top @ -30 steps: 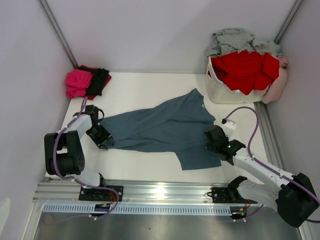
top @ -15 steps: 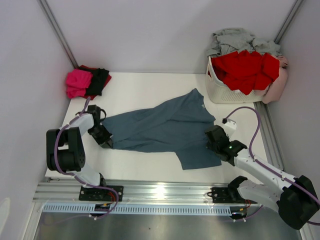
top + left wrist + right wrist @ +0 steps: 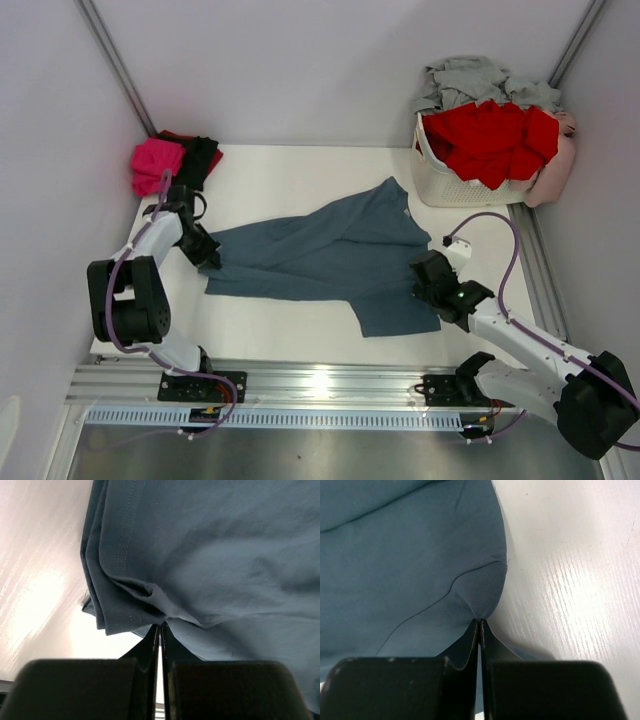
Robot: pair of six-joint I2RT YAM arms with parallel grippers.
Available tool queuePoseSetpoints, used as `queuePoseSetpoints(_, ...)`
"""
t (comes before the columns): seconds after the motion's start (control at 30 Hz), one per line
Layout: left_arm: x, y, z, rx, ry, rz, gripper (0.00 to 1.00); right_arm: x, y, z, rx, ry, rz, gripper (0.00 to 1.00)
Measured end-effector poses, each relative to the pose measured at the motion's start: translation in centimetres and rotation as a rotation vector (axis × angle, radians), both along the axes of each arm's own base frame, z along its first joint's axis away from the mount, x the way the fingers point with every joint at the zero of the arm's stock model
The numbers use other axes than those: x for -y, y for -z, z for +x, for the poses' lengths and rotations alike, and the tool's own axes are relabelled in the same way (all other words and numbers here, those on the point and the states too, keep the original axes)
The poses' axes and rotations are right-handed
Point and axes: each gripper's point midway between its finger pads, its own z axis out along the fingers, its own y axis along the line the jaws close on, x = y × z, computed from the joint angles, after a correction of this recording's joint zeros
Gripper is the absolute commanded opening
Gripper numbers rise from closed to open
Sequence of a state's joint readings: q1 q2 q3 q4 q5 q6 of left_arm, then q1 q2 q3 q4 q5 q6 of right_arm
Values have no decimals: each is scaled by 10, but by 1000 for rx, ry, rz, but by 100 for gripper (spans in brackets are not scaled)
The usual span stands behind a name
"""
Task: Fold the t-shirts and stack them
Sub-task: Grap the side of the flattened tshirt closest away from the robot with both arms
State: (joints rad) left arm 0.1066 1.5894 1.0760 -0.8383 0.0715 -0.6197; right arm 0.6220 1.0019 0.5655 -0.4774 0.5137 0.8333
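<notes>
A slate-blue t-shirt (image 3: 320, 255) lies rumpled across the middle of a white counter (image 3: 290, 185). Its collar end is near the white basket (image 3: 450, 182), which stands at the far right corner. The left gripper (image 3: 160, 626) is clenched on a bunched, stitched edge at the shirt end farthest from the basket. The right gripper (image 3: 479, 621) is clenched on a fold of the shirt's edge, on the near side of the basket. Red shirts (image 3: 490, 135) and a grey shirt (image 3: 470, 75) heap in the basket. A pink shirt (image 3: 157, 165) and a black shirt (image 3: 200, 160) lie well left of the basket.
</notes>
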Motion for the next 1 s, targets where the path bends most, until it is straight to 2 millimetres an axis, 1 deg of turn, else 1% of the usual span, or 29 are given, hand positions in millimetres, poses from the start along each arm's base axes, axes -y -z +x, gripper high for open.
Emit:
queuePoseSetpoints(0.13,-2,7,1,-24,-2,13,1,-1,-1,0,3,-7,2,0)
queuePoseSetpoints(0.2,-2,15,3,-44,0,14,5,-1,-1,0,4,-9,1,0)
queuePoseSetpoints(0.23,-2,20,2,-60,4,18,11,-1,-1,0,3,-14,-2,0)
queuePoseSetpoints(0.3,1,27,1,-80,14,20,19,-1,-2,0,5,-17,-3,0)
queuePoseSetpoints(0.33,3,29,1,-85,20,20,32,-1,-2,0,6,-18,-3,0)
queuePoseSetpoints(0.37,4,30,2,-85,29,21,38,-1,-2,0,7,-21,-4,0)
queuePoseSetpoints(0.4,5,30,2,-83,31,20,40,-1,-3,0,8,-22,-4,0)
queuePoseSetpoints(0.47,7,29,5,-72,34,18,47,-2,-3,0,10,-24,-4,0)
queuePoseSetpoints(0.53,7,26,7,-56,37,19,49,-2,-4,1,14,-26,-2,0)
queuePoseSetpoints(0.57,7,23,8,-45,38,20,54,-3,-4,1,15,-29,-2,0)
queuePoseSetpoints(0.6,8,18,9,-28,42,23,57,-3,-4,2,16,-32,-2,0)
queuePoseSetpoints(0.73,6,-7,9,52,39,51,57,-5,-6,3,22,-44,2,0)
queuePoseSetpoints(0.83,0,-26,-3,111,26,91,57,-7,-6,4,27,-51,7,0)
queuePoseSetpoints(0.9,-4,-34,-14,128,15,121,56,-8,-7,5,31,-57,9,0)
queuePoseSetpoints(1.0,-9,-37,-25,112,3,147,54,-9,-8,5,34,-68,5,0)
